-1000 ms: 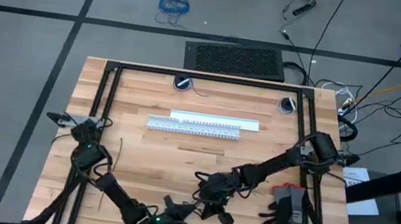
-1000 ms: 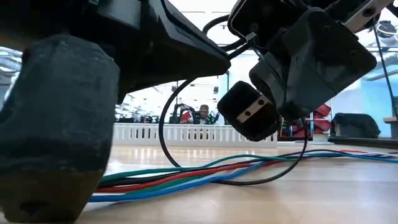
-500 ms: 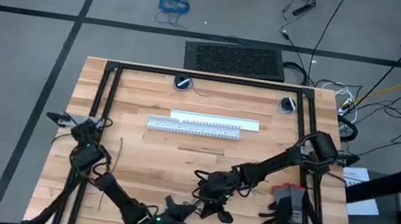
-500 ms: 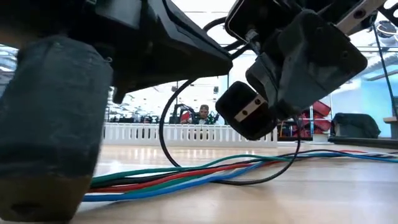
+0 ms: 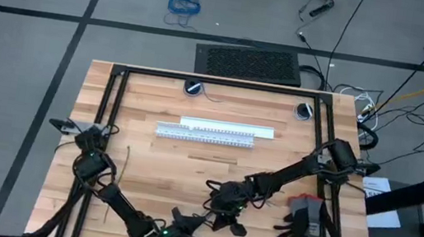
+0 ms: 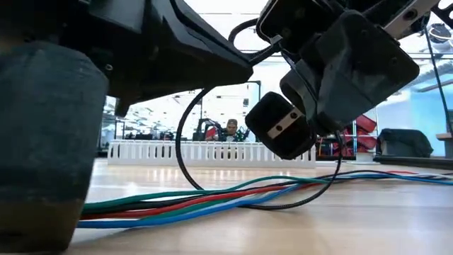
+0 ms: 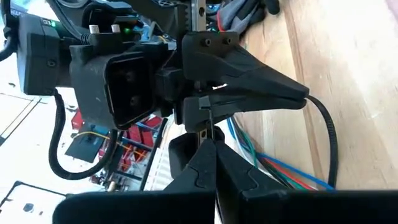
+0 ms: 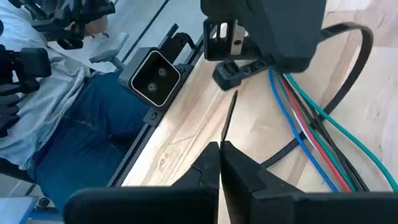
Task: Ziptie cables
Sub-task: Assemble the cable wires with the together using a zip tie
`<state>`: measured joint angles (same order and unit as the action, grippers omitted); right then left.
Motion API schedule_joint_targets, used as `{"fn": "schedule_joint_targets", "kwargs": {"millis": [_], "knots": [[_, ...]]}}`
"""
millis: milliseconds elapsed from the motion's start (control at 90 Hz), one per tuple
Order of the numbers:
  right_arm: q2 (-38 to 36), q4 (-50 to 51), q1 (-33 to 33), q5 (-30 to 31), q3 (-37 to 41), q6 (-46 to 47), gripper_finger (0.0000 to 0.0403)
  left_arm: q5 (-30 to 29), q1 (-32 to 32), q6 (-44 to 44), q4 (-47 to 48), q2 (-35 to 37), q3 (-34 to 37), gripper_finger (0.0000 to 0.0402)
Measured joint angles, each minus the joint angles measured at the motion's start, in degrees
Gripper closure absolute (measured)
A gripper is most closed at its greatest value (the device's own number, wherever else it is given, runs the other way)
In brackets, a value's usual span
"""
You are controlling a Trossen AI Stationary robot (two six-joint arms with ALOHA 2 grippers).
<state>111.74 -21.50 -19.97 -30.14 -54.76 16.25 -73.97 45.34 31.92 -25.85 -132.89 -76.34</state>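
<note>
The cables (image 6: 212, 202), a bundle of blue, red, green and black wires, lie flat on the wood near the table's front edge (image 8: 311, 130). A black ziptie (image 6: 178, 152) loops around them (image 8: 359, 59). My left gripper (image 7: 214, 148) is at the front centre of the table (image 5: 177, 232), shut on the ziptie. My right gripper (image 8: 221, 148) faces it from just to the right (image 5: 221, 210), also shut on the ziptie. Another thin dark strip (image 5: 126, 159) lies flat on the left part of the table. My left gripper pinches a thin straight stretch of the ziptie (image 7: 212, 127) between its two fingers, coming from the table's near left. The strip runs on from there to my right gripper, clear of the table. My right gripper pinches the same thin strip (image 8: 226, 124) between its two fingers, slanting down from the table's right. The strip leads from its fingertips to my left gripper. The loop (image 6: 297, 205) hangs slack, with its bottom on the table beside the wires.
White slotted duct pieces (image 5: 205, 136) lie across the table's middle. Dark gloves (image 5: 305, 225) lie at the right front. Two round dark fittings (image 5: 193, 88) (image 5: 304, 111) sit near the far edge. A person in blue trousers (image 8: 62, 118) sits beyond the near edge.
My left gripper has shifted a little toward the table's left edge, staying shut. The left side of the ziptie loop has followed it slightly. The cables have stayed where they were.
</note>
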Motion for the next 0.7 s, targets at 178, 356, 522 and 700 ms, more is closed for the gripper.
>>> {"fn": "schedule_joint_targets", "kwargs": {"millis": [178, 356, 522, 700], "knots": [[0.0, -0.6, 0.0, 0.0, 0.0, 0.0, 0.0403, 0.4, 0.0, 0.0, 0.0, 0.0, 0.0, 0.0402], [-0.1, -1.9, 0.1, -0.2, 0.0, 0.2, 0.0403, 1.5, -0.4, 0.0, 0.0, 0.0, 0.0, 0.0402], [-0.1, -2.3, 0.4, -1.3, 0.0, 0.7, 0.0403, 3.1, -0.8, -0.1, 0.3, 0.0, 0.0, 0.0402], [-0.1, -0.4, -0.7, -1.7, 0.0, 0.9, 0.0403, -0.9, -0.2, -0.6, 1.1, 0.0, 0.0, 0.0402]]}}
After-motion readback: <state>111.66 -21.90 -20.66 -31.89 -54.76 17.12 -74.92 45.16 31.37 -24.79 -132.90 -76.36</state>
